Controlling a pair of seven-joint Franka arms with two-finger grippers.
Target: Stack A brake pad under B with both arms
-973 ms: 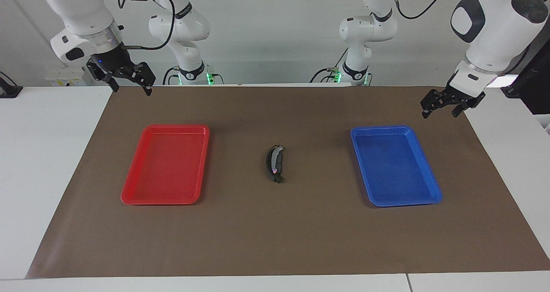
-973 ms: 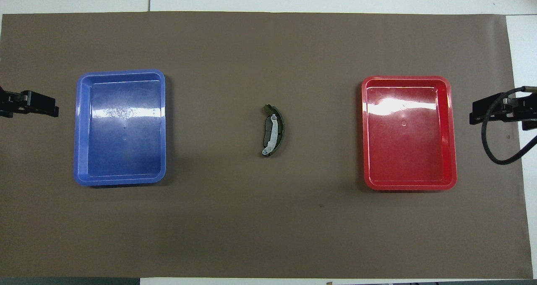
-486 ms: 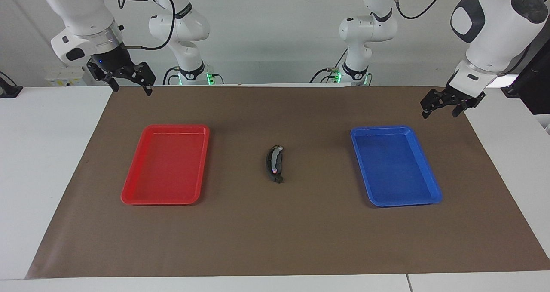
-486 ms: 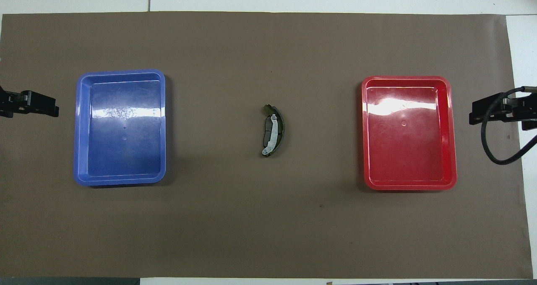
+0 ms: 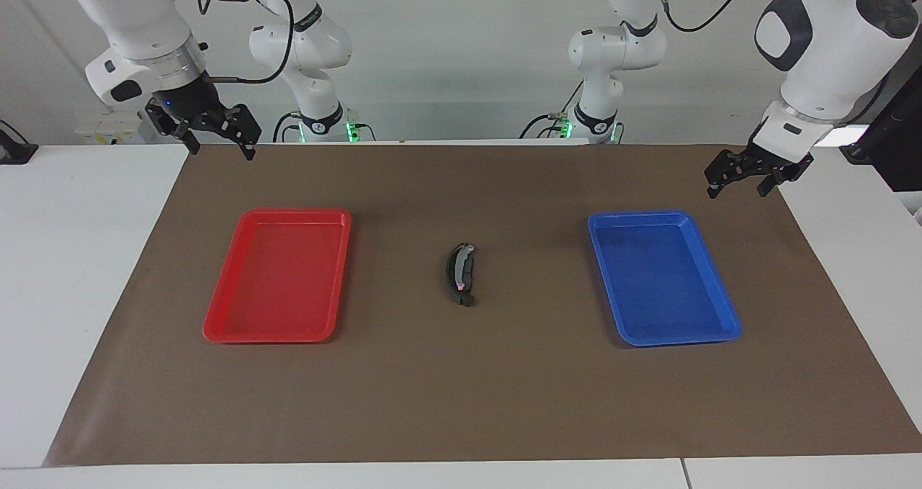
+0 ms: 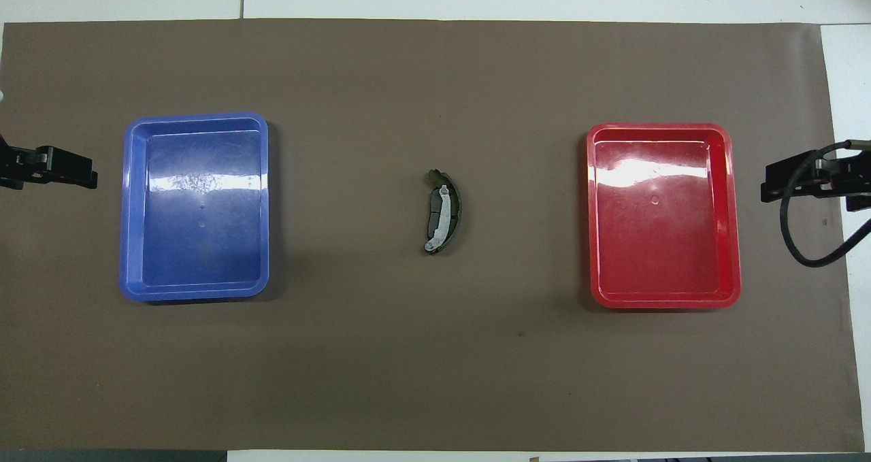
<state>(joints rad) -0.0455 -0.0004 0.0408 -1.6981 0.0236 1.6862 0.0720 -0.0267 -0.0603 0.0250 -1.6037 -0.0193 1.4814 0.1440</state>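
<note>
B (image 6: pixel 444 216), the long curved black pad with a silvery strip, lies on top of the A brake pad (image 6: pixel 431 221), the shorter dark-grey one, in the middle of the brown mat. The same pair shows in the facing view as B (image 5: pixel 458 264) on A (image 5: pixel 469 271). My left gripper (image 5: pixel 736 190) hangs open and empty over the mat's edge at the left arm's end. My right gripper (image 5: pixel 222 150) hangs open and empty over the mat's edge at the right arm's end. Both are well away from the pads.
A blue tray (image 6: pixel 194 292) sits toward the left arm's end of the table and a red tray (image 6: pixel 663 300) toward the right arm's end, each with nothing in it. The brown mat (image 6: pixel 435 367) covers most of the white table.
</note>
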